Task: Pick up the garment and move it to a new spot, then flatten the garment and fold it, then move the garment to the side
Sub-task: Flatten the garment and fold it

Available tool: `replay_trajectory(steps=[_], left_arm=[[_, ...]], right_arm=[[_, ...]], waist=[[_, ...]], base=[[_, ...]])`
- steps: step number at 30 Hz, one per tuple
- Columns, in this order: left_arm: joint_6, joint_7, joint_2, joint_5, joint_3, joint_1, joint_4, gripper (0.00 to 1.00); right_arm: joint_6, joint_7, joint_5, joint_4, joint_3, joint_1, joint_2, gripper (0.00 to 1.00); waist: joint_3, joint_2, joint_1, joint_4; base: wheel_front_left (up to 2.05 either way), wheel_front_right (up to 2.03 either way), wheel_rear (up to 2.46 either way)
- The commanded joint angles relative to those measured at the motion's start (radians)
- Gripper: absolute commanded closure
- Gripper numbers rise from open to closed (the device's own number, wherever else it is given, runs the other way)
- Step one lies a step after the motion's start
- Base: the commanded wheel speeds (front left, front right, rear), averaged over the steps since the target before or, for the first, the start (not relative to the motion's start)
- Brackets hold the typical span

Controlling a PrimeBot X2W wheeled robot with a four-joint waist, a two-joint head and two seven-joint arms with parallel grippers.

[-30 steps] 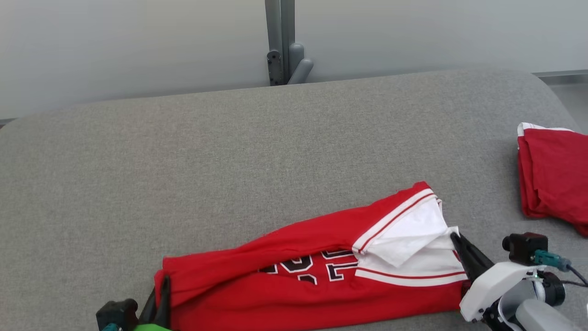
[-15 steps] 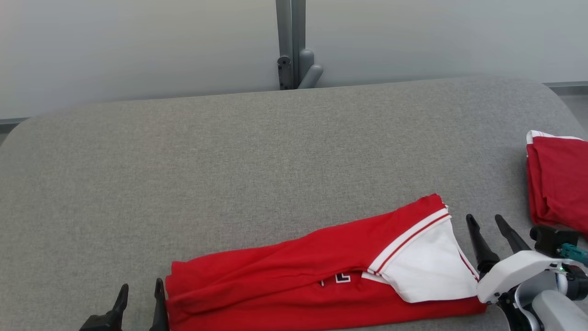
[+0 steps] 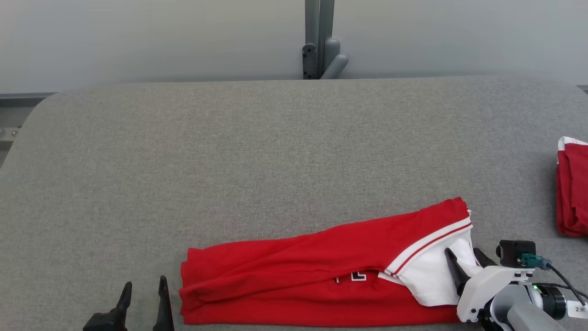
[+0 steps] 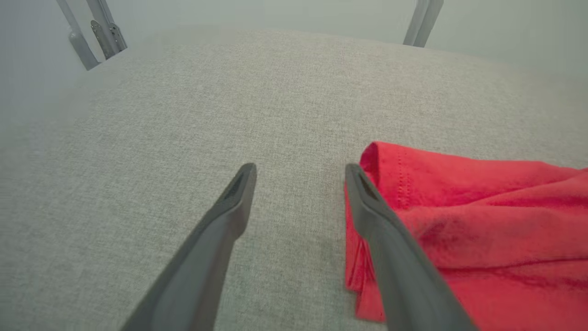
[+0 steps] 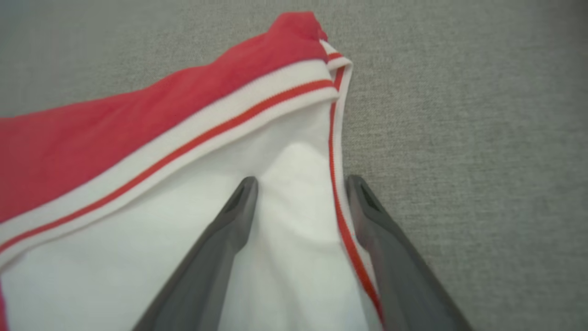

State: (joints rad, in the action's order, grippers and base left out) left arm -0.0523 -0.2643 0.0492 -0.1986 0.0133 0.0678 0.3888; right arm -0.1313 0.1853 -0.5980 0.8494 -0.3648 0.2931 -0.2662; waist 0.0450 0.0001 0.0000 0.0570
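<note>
Near the bench's (image 3: 275, 138) front edge, folding seems underway: left gripper (image 3: 144, 294) spread beside the garment (image 3: 298, 276), right gripper (image 3: 463, 253) spread astride its white end, needing to pinch.

The jersey (image 3: 298, 271) is red, with a white panel and white trim carrying a thin red stripe; its half-hidden lettering (image 3: 356, 276) looks black edged in white. The padded surface (image 3: 229, 161) is heathered grey. The folded cloth (image 3: 572, 188) is red, white-edged.
</note>
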Motion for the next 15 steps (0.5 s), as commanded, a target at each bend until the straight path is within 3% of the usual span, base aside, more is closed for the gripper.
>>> replay_trajectory(steps=[1, 2, 3, 5, 15], left_arm=[[0.009, 0.001, 0.003, 0.000, 0.008, -0.013, -0.011, 0.00], [0.007, 0.001, 0.003, 0.002, 0.007, -0.014, -0.013, 0.00], [0.004, 0.001, 0.003, 0.003, 0.008, -0.014, -0.012, 0.00], [0.003, 0.001, 0.003, 0.009, 0.012, -0.016, -0.012, 0.00], [0.006, 0.001, 0.003, 0.001, 0.005, -0.021, -0.005, 0.00]], right_arm=[[0.002, 0.001, 0.001, 0.032, 0.005, 0.005, 0.005, 0.00], [0.002, 0.002, 0.003, 0.051, 0.006, 0.009, 0.006, 0.00], [0.002, -0.002, -0.002, 0.070, 0.005, 0.012, 0.012, 0.10], [0.002, -0.012, -0.014, 0.098, -0.001, 0.017, 0.018, 1.00], [0.005, 0.078, -0.033, 0.134, 0.133, 0.052, -0.033, 1.00]], waist=[[0.010, -0.0001, 0.0000, 0.009], [0.013, -0.0001, 0.0000, 0.011], [0.015, -0.0001, 0.0000, 0.012], [0.020, -0.0001, 0.0000, 0.012], [0.024, -0.0001, 0.0000, -0.011]], base=[[0.00, 0.00, 0.00], [0.00, 0.00, 0.00], [0.00, 0.00, 0.00], [0.00, 0.00, 0.00], [0.00, 0.00, 0.00]])
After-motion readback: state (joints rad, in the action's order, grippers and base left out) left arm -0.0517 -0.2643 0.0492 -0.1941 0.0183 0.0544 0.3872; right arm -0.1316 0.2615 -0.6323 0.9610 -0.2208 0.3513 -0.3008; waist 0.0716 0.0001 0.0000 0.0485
